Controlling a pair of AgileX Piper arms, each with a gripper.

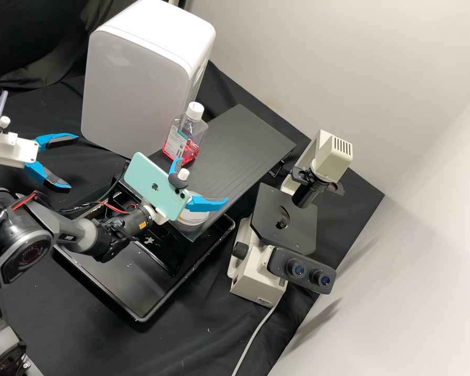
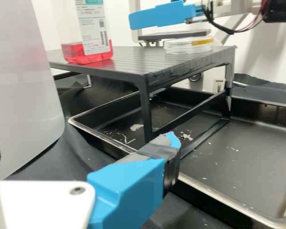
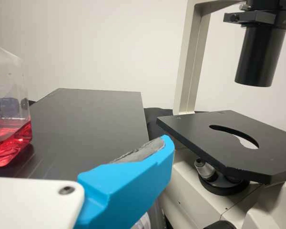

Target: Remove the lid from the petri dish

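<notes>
Well to the left of the black rack [image 1: 245,146], the left claw [image 1: 72,161] hangs spread, holding nothing. On the rack's near corner the petri dish [image 1: 192,219] sits flat with its lid [image 2: 183,41] on, and the right claw [image 1: 203,179] hovers just above it, also spread and empty. The dish lies straight below the nearer arm; the round lid offers no long axis, only a rim to straddle.
</notes>
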